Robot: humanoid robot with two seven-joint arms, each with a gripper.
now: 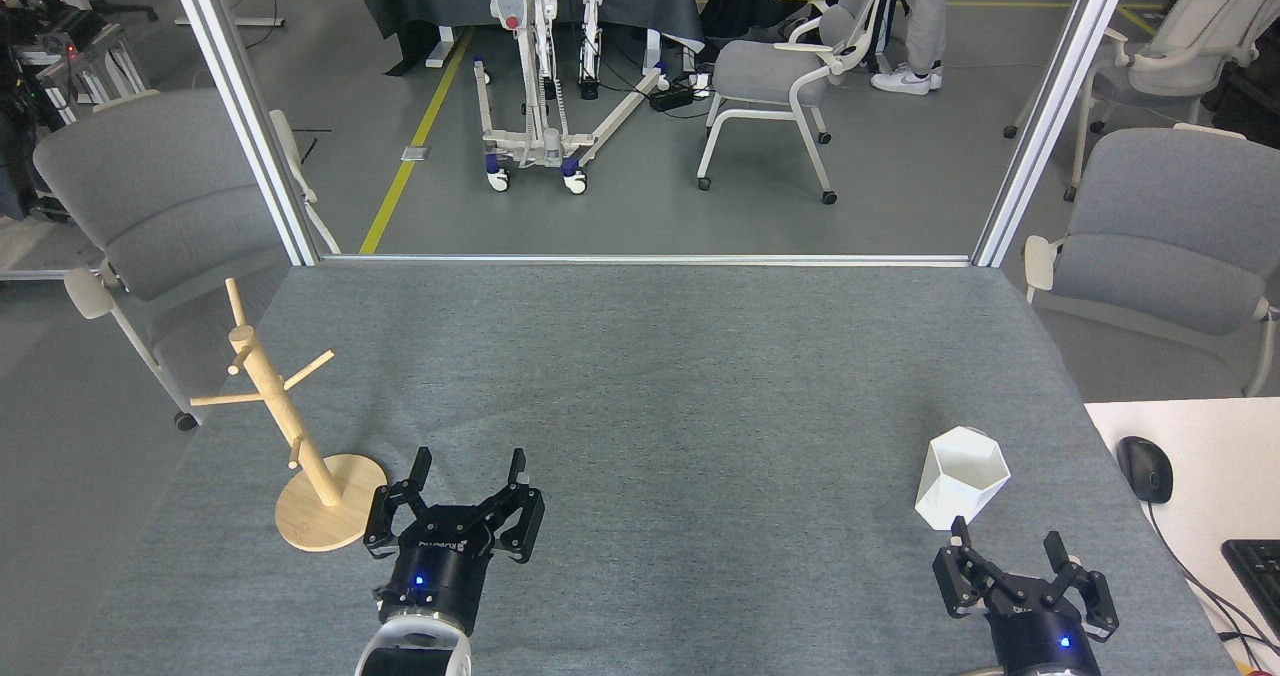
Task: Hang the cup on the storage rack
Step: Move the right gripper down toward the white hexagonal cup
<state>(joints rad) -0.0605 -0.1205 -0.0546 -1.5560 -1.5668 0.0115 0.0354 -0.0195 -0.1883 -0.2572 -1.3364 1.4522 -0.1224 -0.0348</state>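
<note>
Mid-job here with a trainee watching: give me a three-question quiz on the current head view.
1. True or false: the cup hangs on the rack.
2. Which gripper is nearer the cup? A) left B) right
3. Fill in: both grippers are ____.

Key: 1. False; it stands upright on the table, apart from both grippers. 2. B. 3. open.

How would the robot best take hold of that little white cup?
Probably by its tapering sides, below the rim. The cup stands upright, mouth open, just ahead of the open right claw, so coming from the near side, with a finger on each opposite flat face, looks simplest.
</note>
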